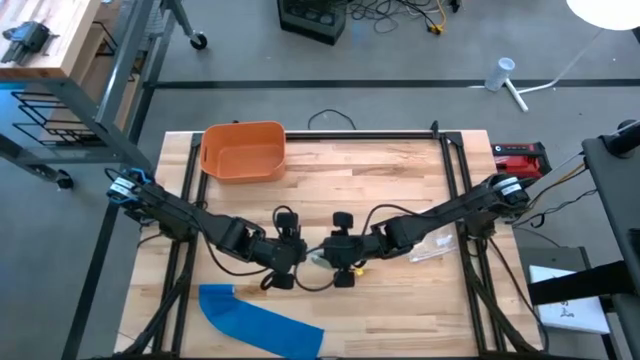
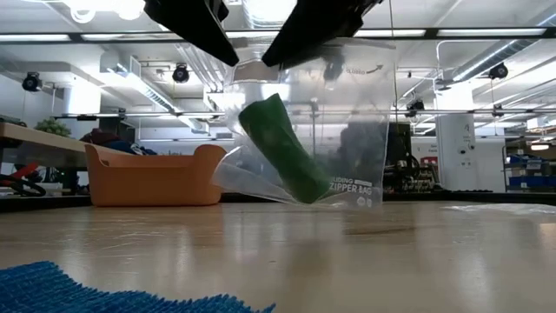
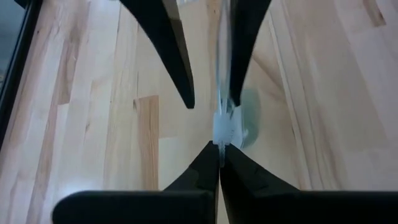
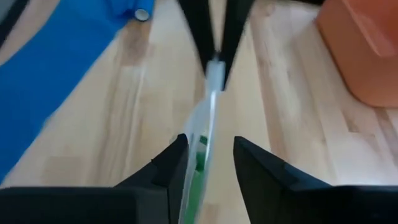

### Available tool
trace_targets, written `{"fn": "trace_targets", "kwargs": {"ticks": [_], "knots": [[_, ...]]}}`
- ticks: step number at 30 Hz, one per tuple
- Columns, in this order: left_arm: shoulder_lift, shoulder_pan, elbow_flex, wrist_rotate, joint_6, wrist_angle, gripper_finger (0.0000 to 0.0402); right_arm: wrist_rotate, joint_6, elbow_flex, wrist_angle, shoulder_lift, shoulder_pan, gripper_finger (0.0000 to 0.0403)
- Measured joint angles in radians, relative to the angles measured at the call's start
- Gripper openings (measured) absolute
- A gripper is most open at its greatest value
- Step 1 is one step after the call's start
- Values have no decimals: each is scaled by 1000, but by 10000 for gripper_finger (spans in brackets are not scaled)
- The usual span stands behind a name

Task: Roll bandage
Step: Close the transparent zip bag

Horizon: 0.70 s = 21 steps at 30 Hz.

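Clear plastic of the zipper bag (image 2: pixel 304 130) is pinched at its top edge by my left end effector (image 3: pixel 219 146), clenched tight on the seal, so the bag hangs above the counter (image 1: pixel 400 300) with the green bandage roll (image 2: pixel 282 149) tilted inside it. Facing it at the counter's middle, my right end effector (image 4: pixel 210 155) has its fingers parted, released, with the bag's edge running between them. Farther out I see an orange bin (image 1: pixel 243 150) at the far edge and a blue cloth (image 1: pixel 255 322) near the front left.
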Motion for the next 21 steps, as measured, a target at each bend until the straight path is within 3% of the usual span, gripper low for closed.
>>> {"fn": "trace_targets", "kwargs": {"ticks": [14, 21], "knots": [[0, -1, 0, 25, -12, 6, 0, -2, -36, 0, 56, 3, -4, 7], [0, -1, 0, 24, -15, 9, 6, -9, -43, 0, 47, 3, -3, 2]]}}
